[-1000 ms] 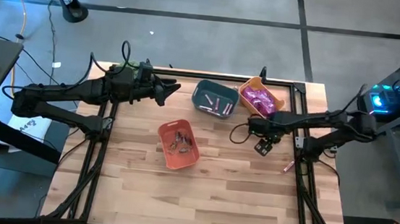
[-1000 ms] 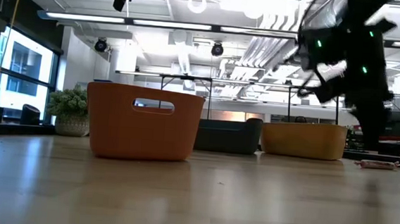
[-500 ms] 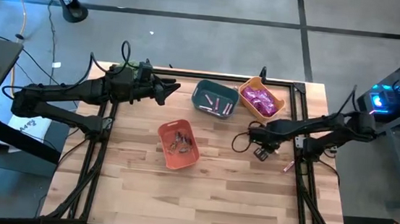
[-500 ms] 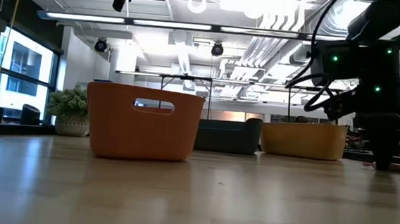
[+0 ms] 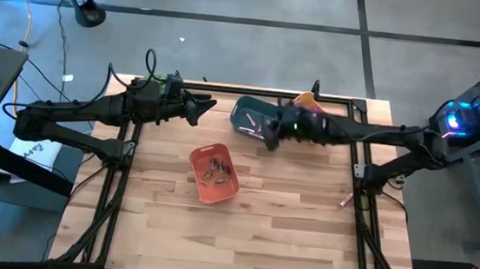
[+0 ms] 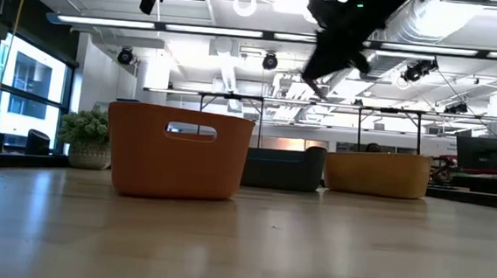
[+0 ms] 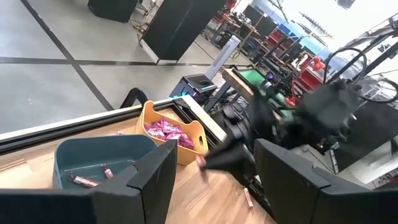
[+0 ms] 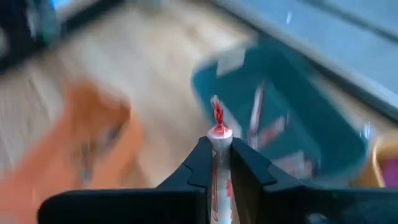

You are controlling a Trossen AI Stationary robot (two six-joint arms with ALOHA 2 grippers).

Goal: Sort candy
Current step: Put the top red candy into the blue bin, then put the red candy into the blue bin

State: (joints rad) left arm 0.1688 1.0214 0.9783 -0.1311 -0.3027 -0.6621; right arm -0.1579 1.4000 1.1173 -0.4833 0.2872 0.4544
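Right gripper (image 8: 216,163) swung over teal bin (image 5: 249,111); wrist view shows pink stick (image 8: 218,138) pinched

We see our right gripper (image 8: 219,163) pinching a pink candy stick (image 8: 217,134). Past its tips sits the teal bin (image 8: 283,118).

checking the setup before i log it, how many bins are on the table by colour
orange bin: 1
teal bin: 1
yellow bin: 1
total: 3
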